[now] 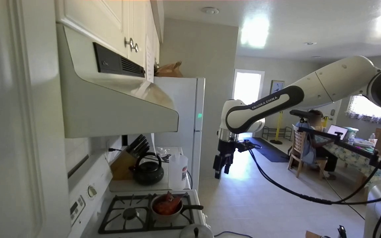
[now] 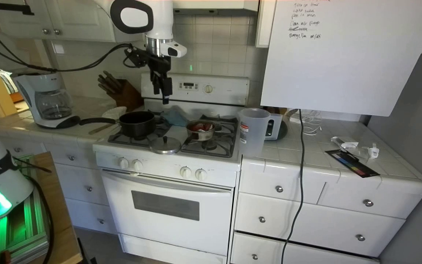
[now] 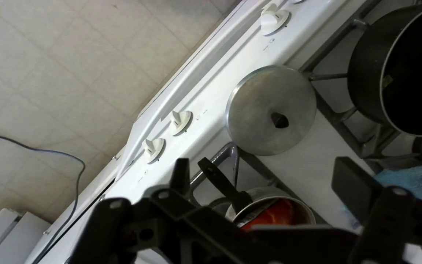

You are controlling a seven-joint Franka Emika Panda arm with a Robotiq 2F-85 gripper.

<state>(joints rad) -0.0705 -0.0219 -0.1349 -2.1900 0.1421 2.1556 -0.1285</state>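
1. One claw point(image 3: 264, 172), jaws spread wide and empty, fingers pointing down. Hangs in the air above the gas stove point(image 2: 161, 164), touching no cookware.
2. Below it: small saucepan point(image 2: 200, 136), upright on the right-hand grate as seen facing the oven door. Wrist view shows it in the gap between the fingers. Dark handle turned toward the control knobs point(image 3: 180, 123).
3. Inside that pan, red contents point(image 3: 275, 214) — what they are, cannot tell.
4. Metal lid point(image 3: 256, 110), lying flat with its dark knob up, near the stove's front edge between the two grates. Cannot tell whether it rests on either grate.
5. Larger dark saucepan point(image 2: 137, 129) on the left-hand grate, its long handle reaching out toward a white coffee maker point(image 2: 44, 86). Blue cloth point(image 2: 174, 117) just beside that pan, behind the lid.
6. Translucent plastic pitcher point(image 2: 254, 136) on the tiled countertop point(image 2: 291, 150), just beside the stove's right edge. Black kettle point(image 1: 147, 174) near the pitcher, wooden knife block point(image 1: 123, 167) next to the kettle.
7. Well apart from all this, in an exterior view — a seated person point(image 1: 309, 145) by an open laptop point(image 1: 338, 131).
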